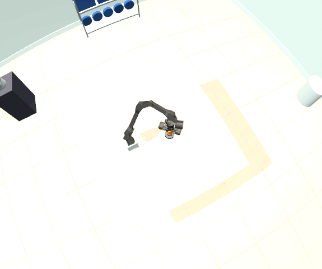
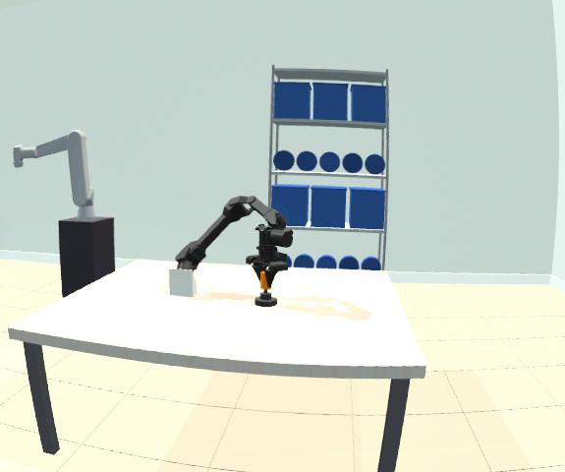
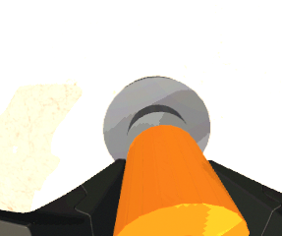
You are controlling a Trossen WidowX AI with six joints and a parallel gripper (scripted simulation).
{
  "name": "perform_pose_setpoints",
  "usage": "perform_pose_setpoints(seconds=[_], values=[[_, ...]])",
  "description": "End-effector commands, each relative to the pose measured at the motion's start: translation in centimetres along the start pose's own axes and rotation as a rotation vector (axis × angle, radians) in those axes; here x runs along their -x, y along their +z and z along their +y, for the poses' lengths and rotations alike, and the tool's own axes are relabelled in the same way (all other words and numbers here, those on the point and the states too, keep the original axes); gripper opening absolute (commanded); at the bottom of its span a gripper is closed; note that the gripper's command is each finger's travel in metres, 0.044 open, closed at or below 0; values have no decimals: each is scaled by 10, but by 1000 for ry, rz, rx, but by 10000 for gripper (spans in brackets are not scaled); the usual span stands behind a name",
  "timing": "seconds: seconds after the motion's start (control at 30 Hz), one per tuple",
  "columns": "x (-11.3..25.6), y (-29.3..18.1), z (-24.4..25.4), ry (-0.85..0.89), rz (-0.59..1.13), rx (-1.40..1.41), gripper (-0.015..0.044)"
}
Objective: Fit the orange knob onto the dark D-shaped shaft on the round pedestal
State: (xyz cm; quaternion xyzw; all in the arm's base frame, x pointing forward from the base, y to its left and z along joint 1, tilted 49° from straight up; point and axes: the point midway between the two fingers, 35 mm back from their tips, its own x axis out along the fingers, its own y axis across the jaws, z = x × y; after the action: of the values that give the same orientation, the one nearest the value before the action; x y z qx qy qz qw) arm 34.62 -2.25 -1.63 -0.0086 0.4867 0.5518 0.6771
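The orange knob (image 1: 169,132) (image 2: 263,282) (image 3: 167,172) is upright, narrow end up in the exterior view. My gripper (image 1: 169,131) (image 2: 265,285) (image 3: 164,167) is shut on it, one dark finger on each side. The round pedestal (image 2: 265,302) (image 3: 118,110) (image 1: 169,137) stands right below the knob, with a smaller raised step in its middle. A short piece of the dark shaft (image 2: 265,291) shows between knob and step, so the knob is not down on the pedestal. The shaft's top, its flat side and the knob's hole are hidden.
The white table (image 2: 211,335) carries the pedestal and the arm's pale base block (image 2: 182,282) (image 1: 133,147), left of the pedestal. A shelf rack (image 2: 329,123), a grey arm on a dark block (image 2: 86,254) and a white cylinder (image 1: 308,93) stand away from the table.
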Motion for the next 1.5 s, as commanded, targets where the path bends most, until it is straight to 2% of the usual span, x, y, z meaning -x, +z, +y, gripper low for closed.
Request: perform_pose_setpoints(seconds=[0.0, 0.27, 1.47], values=[[4, 0, 1, -4, -2, 3, 0], [6, 2, 4, -4, -2, 212, 0], [0, 3, 2, -4, -2, 212, 0]])
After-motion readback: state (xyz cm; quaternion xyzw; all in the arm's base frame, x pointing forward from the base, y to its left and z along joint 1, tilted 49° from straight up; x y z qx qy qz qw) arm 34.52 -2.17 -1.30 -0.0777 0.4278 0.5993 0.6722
